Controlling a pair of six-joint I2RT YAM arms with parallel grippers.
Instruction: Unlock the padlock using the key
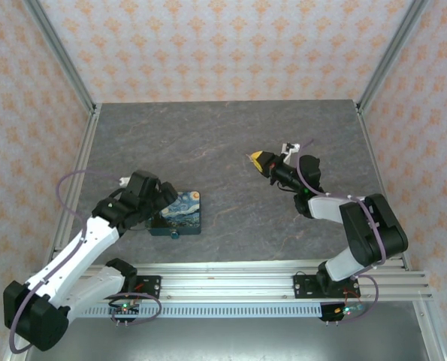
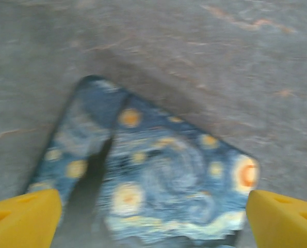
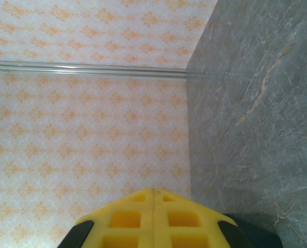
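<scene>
The padlock is a tiny teal thing at the near edge of the blue-and-yellow painted box, left of the table's middle. My left gripper hovers over the box's left side. In the left wrist view, which is blurred, my left gripper stands wide open, with the box lid below and between its yellow fingertips. My right gripper is raised over the table's right half. Its yellow fingers are pressed shut with nothing visible between them. The key is out of view.
The grey stone-patterned table is fenced by patterned walls and metal posts. The right wrist camera faces the wall and the far table edge. A metal rail runs along the near edge by the arm bases.
</scene>
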